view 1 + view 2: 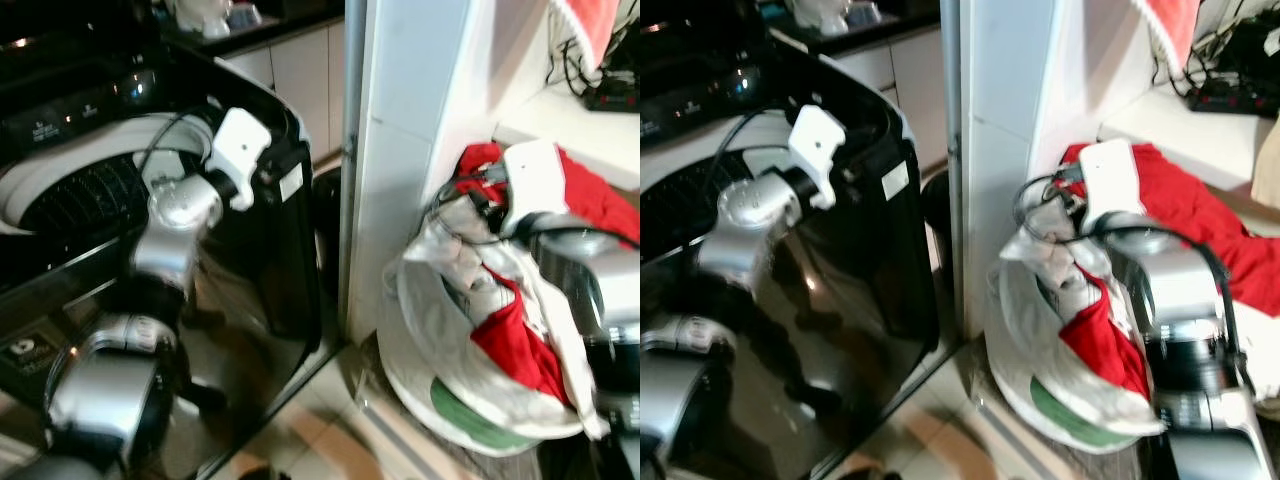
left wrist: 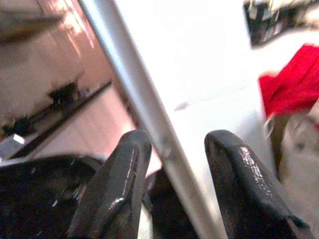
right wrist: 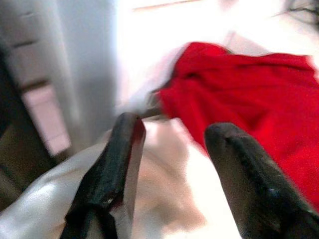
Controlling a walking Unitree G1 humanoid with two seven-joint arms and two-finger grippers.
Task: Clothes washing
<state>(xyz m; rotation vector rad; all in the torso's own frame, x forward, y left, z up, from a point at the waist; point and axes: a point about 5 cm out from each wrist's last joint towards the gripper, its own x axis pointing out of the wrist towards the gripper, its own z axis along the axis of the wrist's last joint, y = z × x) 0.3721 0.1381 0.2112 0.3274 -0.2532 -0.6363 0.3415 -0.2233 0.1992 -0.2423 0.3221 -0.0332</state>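
stage: early, loading not begun | washer [image 1: 90, 190] lid up, drum looks empty though blurred | red and white clothes [image 1: 500, 330] heaped in basket [image 1: 440, 400] on floor right of washer | right gripper [image 3: 169, 164] fingers spread over heap, nothing held | left gripper [image 2: 172, 184] fingers spread, empty, by washer rim

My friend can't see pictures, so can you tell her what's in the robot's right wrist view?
The open right gripper hovers above a pile of laundry: a bright red garment lies ahead, and pale whitish cloth is bunched beneath its two black fingers. The picture is blurry, with a white wall behind.
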